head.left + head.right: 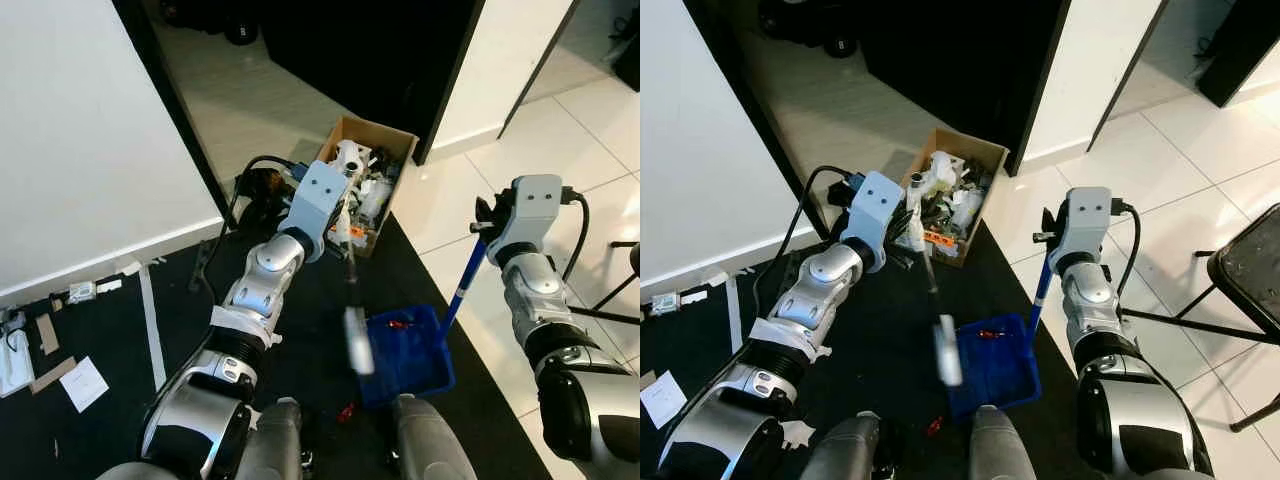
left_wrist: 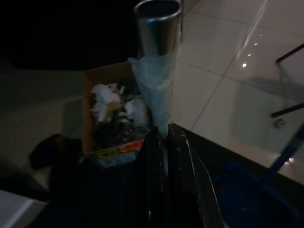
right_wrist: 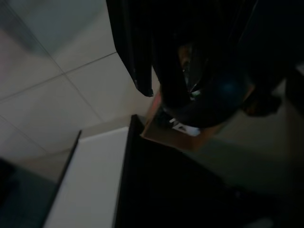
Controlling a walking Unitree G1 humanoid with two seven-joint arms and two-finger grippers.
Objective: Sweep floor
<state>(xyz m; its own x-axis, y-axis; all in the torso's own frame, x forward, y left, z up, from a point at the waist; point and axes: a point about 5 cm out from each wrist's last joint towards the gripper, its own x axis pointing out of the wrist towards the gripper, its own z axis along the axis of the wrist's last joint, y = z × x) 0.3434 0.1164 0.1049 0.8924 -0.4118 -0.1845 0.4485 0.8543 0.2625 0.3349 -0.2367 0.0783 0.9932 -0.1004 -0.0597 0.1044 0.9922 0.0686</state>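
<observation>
My left gripper is shut on a thin broom handle wrapped in pale tape. The handle slants down to a whitish, blurred broom head at the left rim of a blue dustpan. The dustpan lies on the black mat and holds a small red scrap. Another red scrap lies on the mat just in front of the pan. My right gripper is shut on the dustpan's upright blue handle, over the mat's edge by the white tiles.
An open cardboard box full of rubbish stands just beyond the left gripper. A white wall panel is on the left, with paper scraps on the mat below it. Black chair legs stand on the tiles at right. My knees are below the pan.
</observation>
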